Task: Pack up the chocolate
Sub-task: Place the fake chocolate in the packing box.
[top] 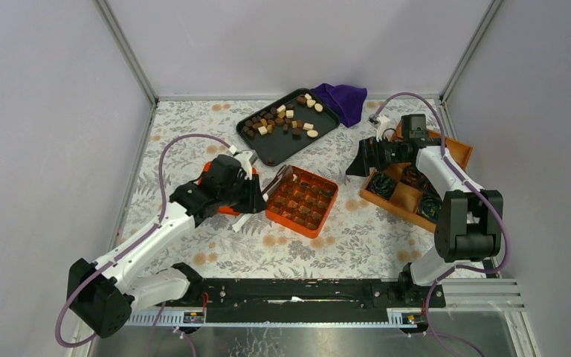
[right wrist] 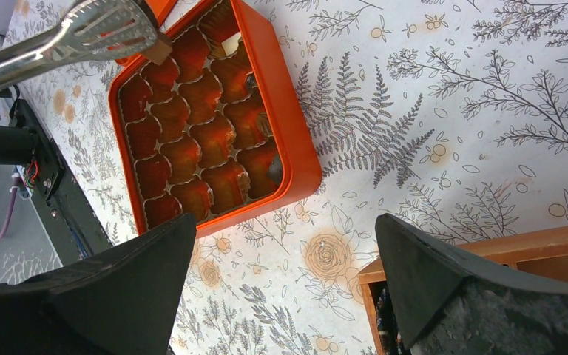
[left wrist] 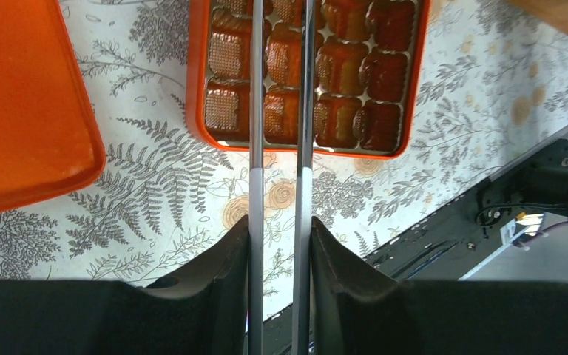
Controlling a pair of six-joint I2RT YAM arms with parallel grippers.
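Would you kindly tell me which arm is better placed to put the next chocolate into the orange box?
Likely left. The left gripper holds the tongs, reaching over the orange box; the right gripper is open, empty, near the wooden box.

Top cam sits high behind the near edge of the table (top: 357, 245), looking down and fwd over all of it. Left wrist cam is close in, looking along the tongs (left wrist: 254, 111) at one end of the orange box (left wrist: 196, 89). Right wrist cam looks down on that box from the opposite side (a bit farther off). All three views share the box; both wrist views catch the tongs.
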